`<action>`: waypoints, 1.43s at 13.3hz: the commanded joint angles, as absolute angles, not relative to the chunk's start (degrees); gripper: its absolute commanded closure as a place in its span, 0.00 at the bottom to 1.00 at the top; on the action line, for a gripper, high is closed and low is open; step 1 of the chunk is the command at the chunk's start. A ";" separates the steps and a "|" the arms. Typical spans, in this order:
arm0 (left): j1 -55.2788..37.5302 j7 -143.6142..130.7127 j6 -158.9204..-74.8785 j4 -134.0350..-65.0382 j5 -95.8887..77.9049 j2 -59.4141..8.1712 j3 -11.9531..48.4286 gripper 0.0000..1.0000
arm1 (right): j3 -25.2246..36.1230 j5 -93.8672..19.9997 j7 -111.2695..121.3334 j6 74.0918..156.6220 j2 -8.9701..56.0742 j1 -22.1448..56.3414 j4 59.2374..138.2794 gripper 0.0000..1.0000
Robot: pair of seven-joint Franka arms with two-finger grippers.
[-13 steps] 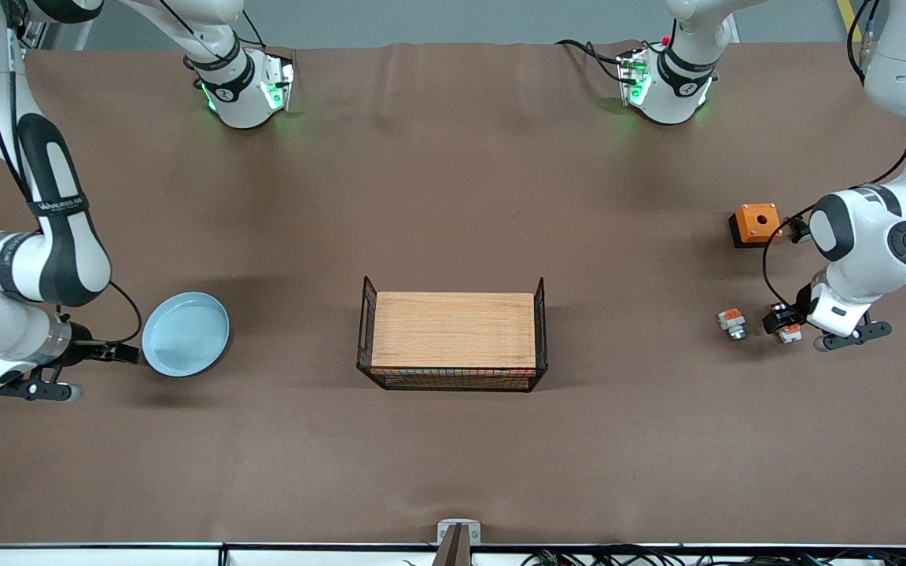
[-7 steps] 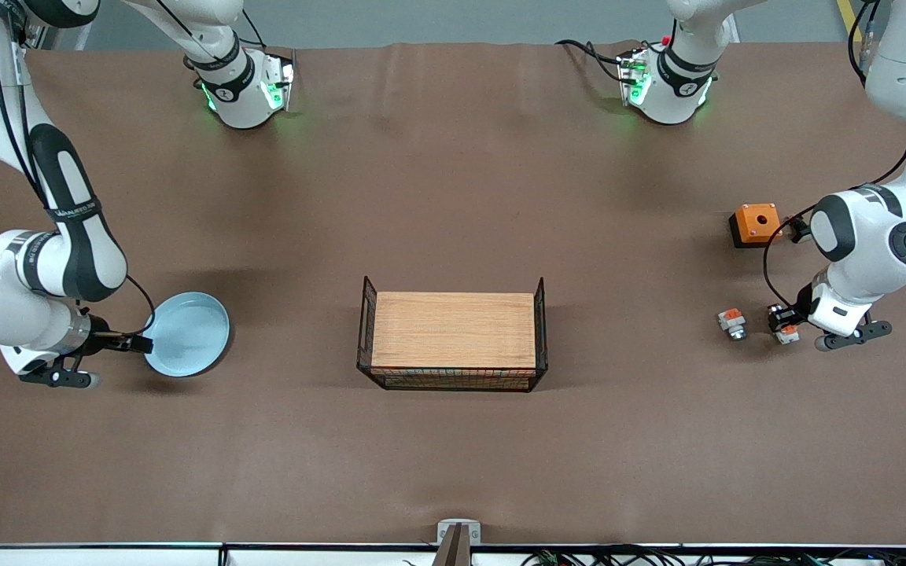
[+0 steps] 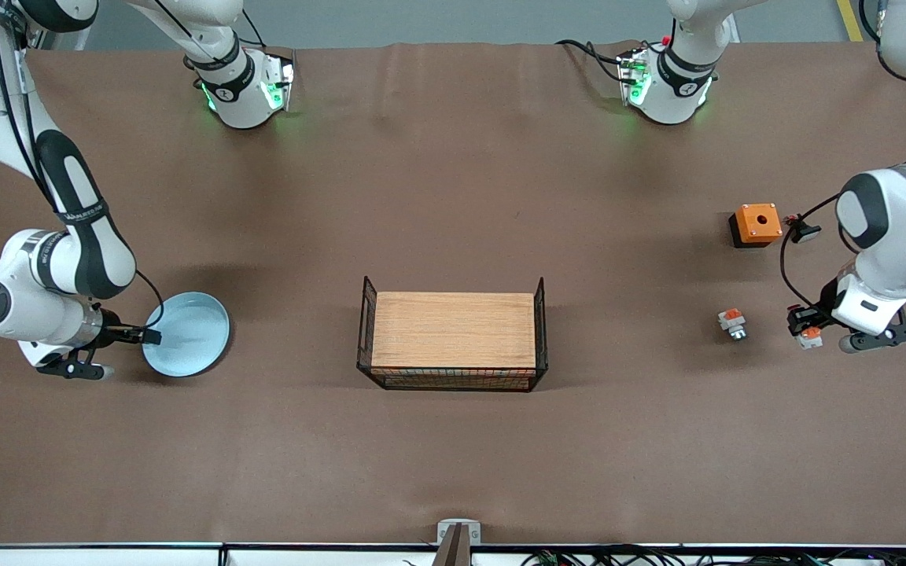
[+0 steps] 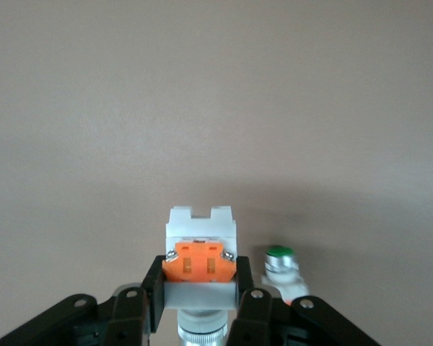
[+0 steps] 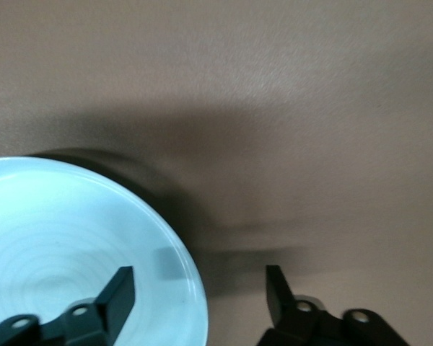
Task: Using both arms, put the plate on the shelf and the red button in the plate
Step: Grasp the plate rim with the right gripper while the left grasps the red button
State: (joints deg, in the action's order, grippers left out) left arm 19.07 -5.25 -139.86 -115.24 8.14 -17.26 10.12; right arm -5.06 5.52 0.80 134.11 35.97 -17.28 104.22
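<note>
Covering the whole scene is the brown worktop, and at its middle stands a black wire basket with a wooden board lying across it, well apart from both tools. The pale blue plate sits flat on the worktop toward the right arm's end, and the right tool is at its rim: in the right wrist view the two dark fingers are spread wide, one over the plate's inside and the other outside the rim, so the rim runs between them with a gap on each side and neither finger pressing it. Toward the left arm's end an orange square box with a hole in its top rests on the worktop. A shorter white-and-orange piece lies near the left tool, toward the basket from it. The left tool hangs over the worktop just beside that piece and pinches the red button; in the left wrist view its fingers are pressed against the two sides of the button's orange middle, the white end sticking out past the fingertips. A small green-capped part shows just beside the held button in that view.
</note>
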 commanded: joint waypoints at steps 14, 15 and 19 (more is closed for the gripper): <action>19.51 -21.86 -102.75 -92.11 8.53 -12.66 24.87 1.00 | -6.42 2.99 5.45 133.95 36.39 -18.28 104.15 1.00; 19.51 -22.84 -101.53 -92.02 8.53 -12.05 24.96 1.00 | -6.42 2.99 5.45 133.95 36.30 -18.28 104.15 1.00; 20.13 -23.38 -97.21 -92.11 7.21 -9.50 24.26 1.00 | -6.68 2.99 5.45 133.86 34.64 -18.11 103.80 1.00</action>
